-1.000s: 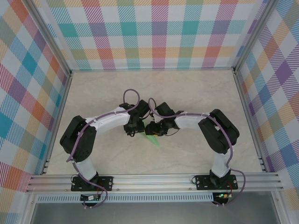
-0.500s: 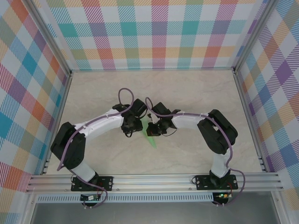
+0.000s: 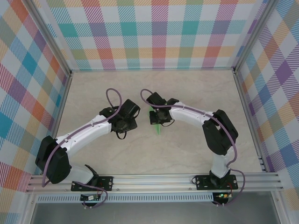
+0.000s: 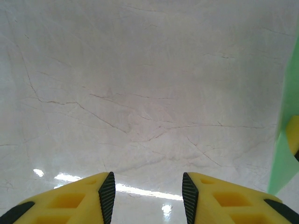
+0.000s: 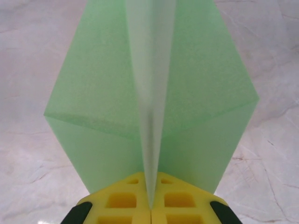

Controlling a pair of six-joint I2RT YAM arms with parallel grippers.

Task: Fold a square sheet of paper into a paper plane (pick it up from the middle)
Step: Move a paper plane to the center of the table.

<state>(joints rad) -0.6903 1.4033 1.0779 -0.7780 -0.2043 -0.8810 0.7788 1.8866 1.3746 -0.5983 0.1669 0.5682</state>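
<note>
The square sheet of paper stands folded as a pale green paper plane (image 5: 196, 88), two wings spread either side of a raised centre fold. My right gripper (image 5: 152, 212) is shut on that centre fold, with its yellow fingers pressed together. From above, the paper plane (image 3: 159, 127) pokes out below the right gripper (image 3: 156, 118) at mid-table. My left gripper (image 4: 148, 196) is open over bare table with nothing between its pads. It sits to the left of the plane, apart from it (image 3: 125, 122). A strip of the green paper (image 4: 284, 154) shows at the right edge of the left wrist view.
The pale marble-patterned tabletop (image 3: 187, 88) is fenced by checked walls (image 3: 159, 32) at the back and on both sides. A metal rail (image 3: 154, 179) runs along the near edge, carrying both arm bases. Open table lies behind and in front of the grippers.
The right gripper has shut on the plane's centre fold and carried it a little farther from the bases. The left arm has swung left and away from the paper.
</note>
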